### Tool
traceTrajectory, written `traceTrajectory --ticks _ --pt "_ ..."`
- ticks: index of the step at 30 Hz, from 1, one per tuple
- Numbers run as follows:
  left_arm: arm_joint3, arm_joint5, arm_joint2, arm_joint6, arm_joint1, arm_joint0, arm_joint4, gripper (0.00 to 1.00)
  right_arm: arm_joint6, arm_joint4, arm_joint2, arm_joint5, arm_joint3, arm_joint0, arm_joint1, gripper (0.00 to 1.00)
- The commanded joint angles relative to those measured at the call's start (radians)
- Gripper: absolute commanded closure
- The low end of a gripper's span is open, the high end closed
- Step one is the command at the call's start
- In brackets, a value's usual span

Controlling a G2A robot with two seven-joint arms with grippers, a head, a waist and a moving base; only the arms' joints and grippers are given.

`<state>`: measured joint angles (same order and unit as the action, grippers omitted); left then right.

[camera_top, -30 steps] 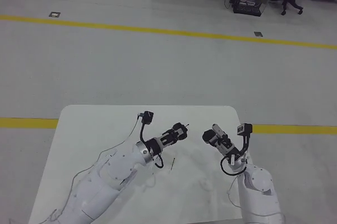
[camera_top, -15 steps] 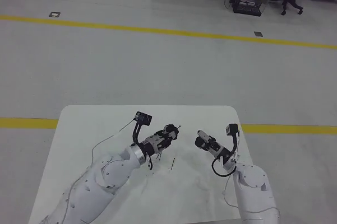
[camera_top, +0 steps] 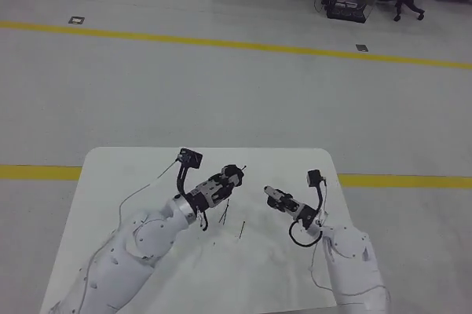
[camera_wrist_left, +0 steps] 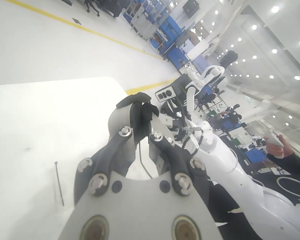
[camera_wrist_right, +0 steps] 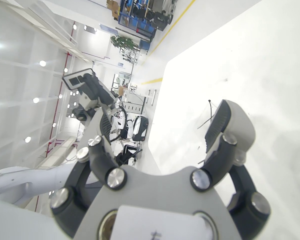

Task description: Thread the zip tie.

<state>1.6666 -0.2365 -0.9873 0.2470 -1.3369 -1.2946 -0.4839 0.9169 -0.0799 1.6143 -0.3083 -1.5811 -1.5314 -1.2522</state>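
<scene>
The left pincer (camera_top: 236, 170) is clamped on a black zip tie (camera_wrist_left: 140, 152) above the middle of the white bench (camera_top: 126, 180), and the tie's thin end pokes past the fingertips. The right pincer (camera_top: 268, 191) stands wide, near it and facing it. Loose zip ties (camera_top: 224, 210) lie on the bench beneath the left pincer.
</scene>
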Motion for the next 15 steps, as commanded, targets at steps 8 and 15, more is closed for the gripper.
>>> traceTrajectory --ticks 8,15 --pt "0.032 -0.001 -0.047 0.021 0.015 -0.024 -0.013 1.0 0.019 -0.019 -0.056 0.063 0.035 0.037 0.002 0.0" --pt "0.032 -0.001 -0.047 0.021 0.015 -0.024 -0.013 1.0 0.009 -0.04 -0.093 0.071 0.029 0.043 0.001 0.0"
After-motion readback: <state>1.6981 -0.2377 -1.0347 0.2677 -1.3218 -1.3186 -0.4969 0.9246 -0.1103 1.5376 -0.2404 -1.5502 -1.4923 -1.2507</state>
